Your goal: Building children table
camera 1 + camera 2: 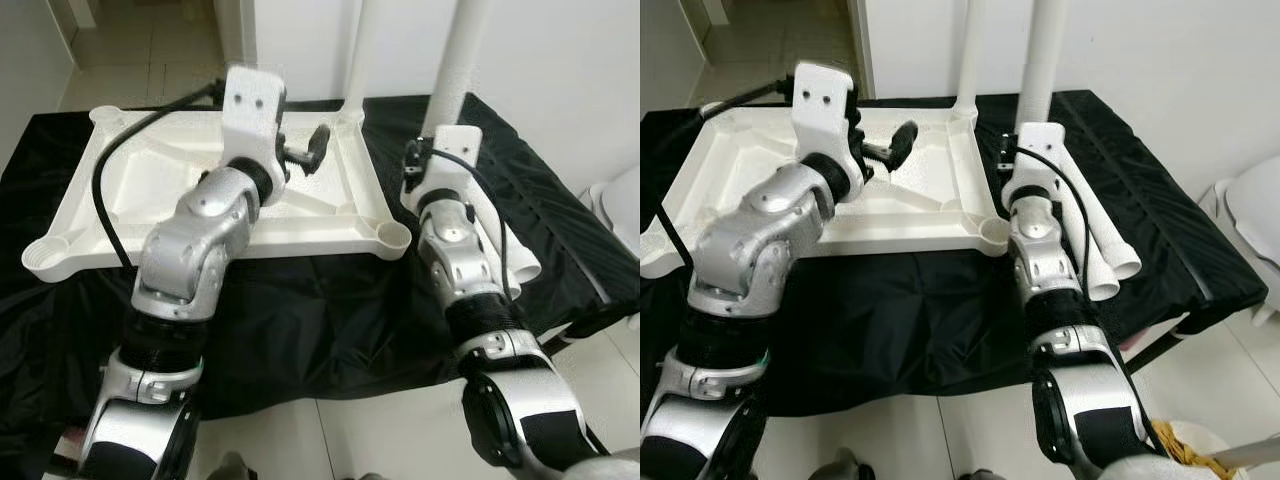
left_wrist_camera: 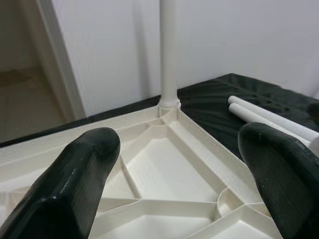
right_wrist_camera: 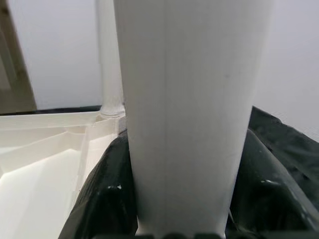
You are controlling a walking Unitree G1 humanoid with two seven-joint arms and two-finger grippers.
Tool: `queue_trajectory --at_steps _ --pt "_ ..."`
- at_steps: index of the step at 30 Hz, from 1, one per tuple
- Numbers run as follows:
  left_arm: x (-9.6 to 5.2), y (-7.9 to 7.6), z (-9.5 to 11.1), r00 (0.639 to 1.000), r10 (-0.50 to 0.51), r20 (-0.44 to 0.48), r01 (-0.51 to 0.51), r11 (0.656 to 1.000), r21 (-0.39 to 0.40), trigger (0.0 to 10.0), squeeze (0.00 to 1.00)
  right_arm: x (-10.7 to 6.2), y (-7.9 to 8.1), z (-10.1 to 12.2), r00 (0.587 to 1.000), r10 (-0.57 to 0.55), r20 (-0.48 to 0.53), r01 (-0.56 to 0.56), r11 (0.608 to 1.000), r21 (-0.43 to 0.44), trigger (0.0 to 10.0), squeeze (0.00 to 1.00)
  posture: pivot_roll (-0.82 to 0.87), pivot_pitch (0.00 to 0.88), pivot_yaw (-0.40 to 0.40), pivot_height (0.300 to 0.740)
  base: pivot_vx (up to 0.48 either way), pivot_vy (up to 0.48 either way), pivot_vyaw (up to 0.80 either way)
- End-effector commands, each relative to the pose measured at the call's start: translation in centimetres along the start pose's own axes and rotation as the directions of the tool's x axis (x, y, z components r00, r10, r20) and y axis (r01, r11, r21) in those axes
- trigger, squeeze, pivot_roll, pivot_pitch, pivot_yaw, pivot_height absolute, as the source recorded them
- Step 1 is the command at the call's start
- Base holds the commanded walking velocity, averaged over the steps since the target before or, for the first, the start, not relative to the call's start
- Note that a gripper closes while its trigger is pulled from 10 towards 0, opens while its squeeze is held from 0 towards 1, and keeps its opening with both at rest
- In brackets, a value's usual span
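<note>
our right gripper (image 1: 1025, 150) clamps a white leg (image 1: 1045, 60) upright at centre frame, ready for the empty corner socket (image 1: 992, 233) of the upturned tabletop (image 1: 760, 160); the left gripper (image 1: 318, 148) hovers spread over it.

No readable text, label, brand, number or sign anywhere.
</note>
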State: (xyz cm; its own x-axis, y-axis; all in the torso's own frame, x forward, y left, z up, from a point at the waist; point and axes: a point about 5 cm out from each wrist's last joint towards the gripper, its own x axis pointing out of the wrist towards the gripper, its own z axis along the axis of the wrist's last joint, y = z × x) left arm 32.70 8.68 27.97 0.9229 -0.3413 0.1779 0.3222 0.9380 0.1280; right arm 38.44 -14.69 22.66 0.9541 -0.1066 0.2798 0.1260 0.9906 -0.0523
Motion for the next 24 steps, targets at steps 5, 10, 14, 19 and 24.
queue_trajectory --at_steps 5,10,14,19,24 --pt "0.0 0.4 -1.1 0.999 -0.031 0.036 0.032 0.998 -0.055 10.0 0.0 -1.4 -0.2 0.5 0.991 0.091 0.099 -0.093 0.996 0.006 10.0 0.0 -0.03 0.0 -0.041 0.74 0.0 0.0 0.0" --pt "-0.6 0.1 -1.6 0.996 -0.052 0.067 0.051 0.999 0.016 10.0 0.0 -2.3 0.4 0.6 0.977 0.17 0.129 -0.18 0.982 0.065 10.0 0.0 -0.04 0.0 -0.037 0.74 0.0 0.0 0.0" --pt "-0.9 -0.4 -2.7 0.998 -0.059 0.019 0.058 0.998 0.02 10.0 0.0 -3.0 0.6 0.1 0.98 0.167 0.105 -0.178 0.979 0.101 10.0 0.0 -0.05 0.0 -0.03 0.74 0.0 0.0 0.0" --pt "-1.4 -0.6 -3.7 1.0 -0.026 -0.006 0.026 1.0 0.017 10.0 0.0 -3.7 0.5 -0.7 0.98 0.187 0.068 -0.194 0.972 0.135 10.0 0.0 -0.05 0.0 -0.03 0.74 0.0 0.0 0.0" --pt "-1.3 0.3 -5.5 0.996 0.085 -0.018 -0.085 0.996 0.032 10.0 0.0 -4.5 0.4 -1.6 0.969 0.242 0.042 -0.245 0.96 0.133 10.0 0.0 -0.05 0.0 -0.033 0.74 0.0 0.0 0.0"
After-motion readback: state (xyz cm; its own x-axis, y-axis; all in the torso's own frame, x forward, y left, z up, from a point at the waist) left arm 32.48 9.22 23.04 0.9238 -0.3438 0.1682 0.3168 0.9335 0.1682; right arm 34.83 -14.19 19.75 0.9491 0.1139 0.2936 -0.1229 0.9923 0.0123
